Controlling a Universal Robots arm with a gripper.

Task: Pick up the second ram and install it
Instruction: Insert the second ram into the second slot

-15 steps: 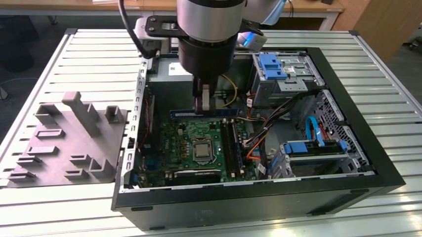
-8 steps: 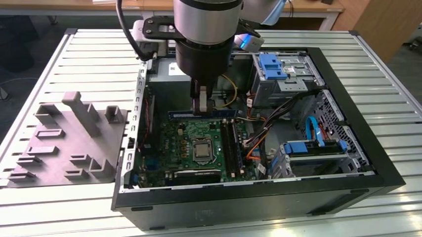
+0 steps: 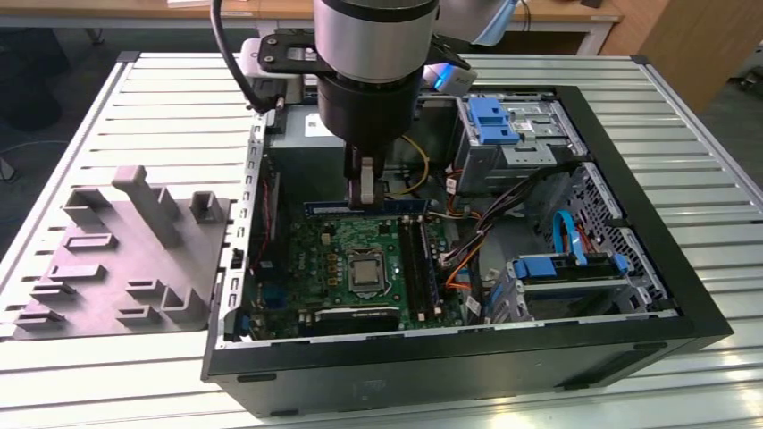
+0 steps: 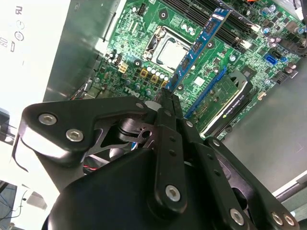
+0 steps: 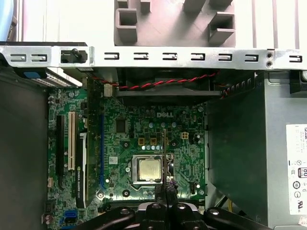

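My gripper point(image 3: 366, 195) is shut on the second ram point(image 3: 399, 206), a long dark blue-green stick held level inside the open computer case point(image 3: 477, 357). The stick hangs above the green motherboard point(image 3: 322, 259), near its far edge in the exterior view. It lies crosswise to the black memory slots point(image 3: 417, 255). In the second wrist view the ram point(image 4: 199, 43) runs out from the fingertips point(image 4: 169, 98) over the silver processor socket point(image 4: 172, 51). The first wrist view shows the ram point(image 5: 164, 153) edge-on as a thin line beside the socket point(image 5: 149, 168).
A grey moulded fixture point(image 3: 120, 259) lies on the slatted table at the exterior view's left. Blue drive bays point(image 3: 495, 121), cables point(image 3: 471, 241) and a drive cage point(image 3: 573, 268) fill the case's right side. A graphics card point(image 5: 81, 163) and the power supply point(image 5: 249, 153) flank the board.
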